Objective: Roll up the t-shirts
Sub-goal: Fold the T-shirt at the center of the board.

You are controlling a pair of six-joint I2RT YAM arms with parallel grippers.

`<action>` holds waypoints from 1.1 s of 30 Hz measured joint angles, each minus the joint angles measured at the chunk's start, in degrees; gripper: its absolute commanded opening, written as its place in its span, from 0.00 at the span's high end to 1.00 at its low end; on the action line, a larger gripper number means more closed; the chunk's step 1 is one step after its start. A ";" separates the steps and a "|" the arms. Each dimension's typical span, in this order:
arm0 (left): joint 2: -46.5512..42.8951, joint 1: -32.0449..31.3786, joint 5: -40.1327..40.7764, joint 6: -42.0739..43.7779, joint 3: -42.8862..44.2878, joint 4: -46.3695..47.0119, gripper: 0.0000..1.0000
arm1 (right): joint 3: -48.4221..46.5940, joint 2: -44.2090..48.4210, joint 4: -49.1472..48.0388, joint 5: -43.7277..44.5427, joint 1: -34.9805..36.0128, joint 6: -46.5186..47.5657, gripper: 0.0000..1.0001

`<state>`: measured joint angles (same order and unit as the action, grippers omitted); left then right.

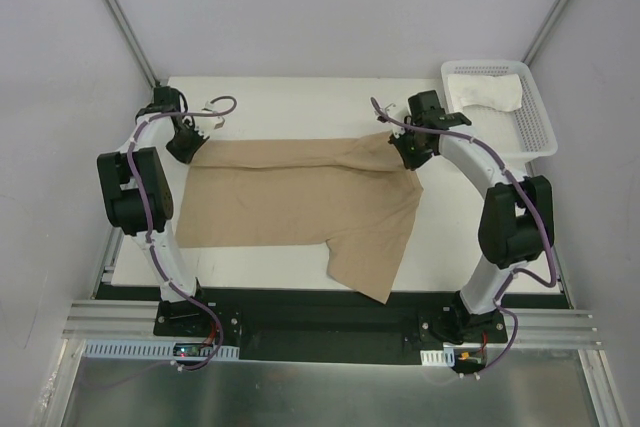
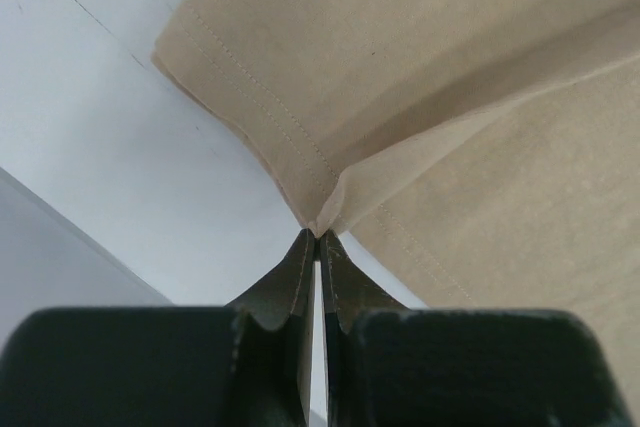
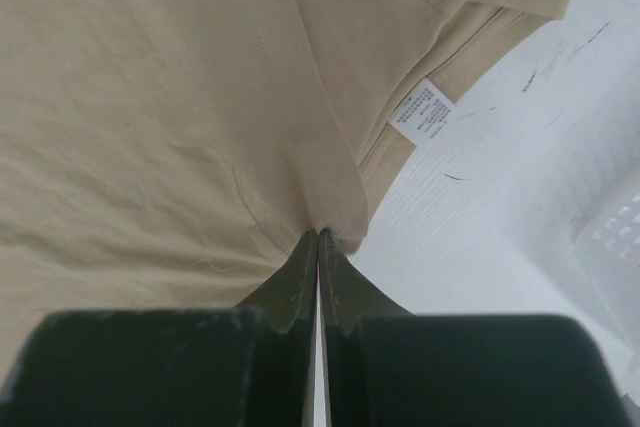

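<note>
A tan t-shirt (image 1: 300, 197) lies spread across the middle of the table, one sleeve hanging toward the front edge. My left gripper (image 1: 190, 152) is shut on the shirt's far left corner (image 2: 318, 222), pinching the hem at the fingertips. My right gripper (image 1: 408, 152) is shut on the shirt's far right edge (image 3: 330, 217) near the collar, beside the white neck label (image 3: 422, 112). A white t-shirt (image 1: 485, 92) lies bunched inside the basket at the back right.
A white mesh basket (image 1: 535, 132) stands at the table's back right corner, close to my right arm; its rim (image 3: 610, 232) shows in the right wrist view. The white table (image 1: 280, 97) ends at grey walls on both sides.
</note>
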<state>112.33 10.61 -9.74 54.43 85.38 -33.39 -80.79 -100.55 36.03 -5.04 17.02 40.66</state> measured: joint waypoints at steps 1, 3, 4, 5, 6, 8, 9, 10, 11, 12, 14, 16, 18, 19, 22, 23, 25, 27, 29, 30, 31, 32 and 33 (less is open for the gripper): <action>-0.11 0.00 0.02 0.00 -0.13 -0.02 1.00 | 0.31 0.09 0.15 -0.15 0.13 -0.07 0.99; -0.39 0.00 0.09 0.00 -0.61 0.17 1.00 | 1.07 0.28 0.42 -0.37 0.44 -0.20 0.99; -0.50 0.00 0.26 0.00 -0.94 0.17 1.00 | 1.38 0.37 0.66 -0.42 0.57 -0.24 0.99; -0.50 0.00 0.46 0.00 -1.18 0.15 1.00 | 1.75 0.50 0.81 -0.46 0.70 -0.33 0.99; -0.50 0.00 0.76 0.00 -1.44 0.20 1.00 | 2.01 0.63 0.98 -0.57 0.83 -0.42 0.99; -0.50 0.00 1.09 0.00 -1.86 0.17 1.00 | 2.54 0.87 1.20 -0.92 1.01 -0.63 0.99; -0.50 0.00 1.29 0.00 -1.97 0.17 1.00 | 2.73 0.98 1.29 -1.09 1.05 -0.72 0.99; -0.50 0.00 1.40 0.00 -1.99 0.17 1.00 | 2.89 1.09 1.55 -1.36 1.16 -0.81 0.99; -0.50 0.00 1.51 0.02 -2.03 0.22 1.00 | 3.04 1.20 1.79 -1.51 1.20 -0.83 0.99; -0.55 0.00 1.68 0.02 -2.12 0.35 1.00 | 3.17 1.29 2.01 -1.68 1.25 -0.83 1.00; -0.68 0.00 2.49 0.02 -2.67 0.68 0.84 | 3.67 1.60 2.54 -1.97 1.33 -0.83 0.95; -0.76 0.11 3.34 0.04 -3.39 0.76 0.66 | 3.67 1.60 4.28 -2.14 1.40 -0.83 0.88; -1.14 0.44 3.91 -0.20 -4.15 0.72 0.59 | 2.97 1.53 6.82 -2.54 1.07 -1.07 0.83; -1.49 0.76 4.04 -0.68 -4.39 0.48 0.53 | 1.62 1.31 9.14 -4.09 0.31 -1.22 0.81; -3.23 1.57 3.82 -2.36 -4.11 0.00 0.45 | -6.56 -0.79 13.88 -7.93 -4.09 -2.58 0.78; -3.69 1.84 3.58 -3.17 -3.32 -0.35 0.44 | -10.32 -1.99 14.38 -8.66 -5.92 -2.89 0.78; -3.98 1.99 2.84 -5.73 -0.72 -0.68 0.46 | -18.16 -5.11 14.95 -9.16 -8.94 -3.26 0.75; -3.76 1.75 2.47 -8.59 3.28 -0.70 0.47 | -24.76 -8.46 15.17 -9.09 -10.54 -3.93 0.68; -3.23 1.31 2.29 -11.93 7.21 -0.74 0.50 | -30.91 -12.90 15.06 -9.20 -10.91 -4.87 0.59; -2.84 1.11 2.05 -13.60 8.85 -0.59 0.52 | -33.14 -15.28 14.80 -9.31 -10.75 -5.44 0.57; -2.32 0.96 1.79 -15.34 10.19 -0.48 0.54 | -34.47 -17.40 14.73 -9.44 -10.56 -6.21 0.55; -1.57 0.94 1.27 -16.96 11.32 -0.55 0.59 | -35.65 -19.58 14.82 -9.60 -10.34 -6.91 0.53; -0.74 0.90 1.01 -18.47 12.17 -0.72 0.63 | -36.52 -21.70 14.75 -9.75 -10.14 -7.50 0.51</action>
<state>111.59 11.51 -8.73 35.97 97.56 -34.11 -117.32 -122.26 50.78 -14.79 6.87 33.17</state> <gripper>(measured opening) 0.472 0.437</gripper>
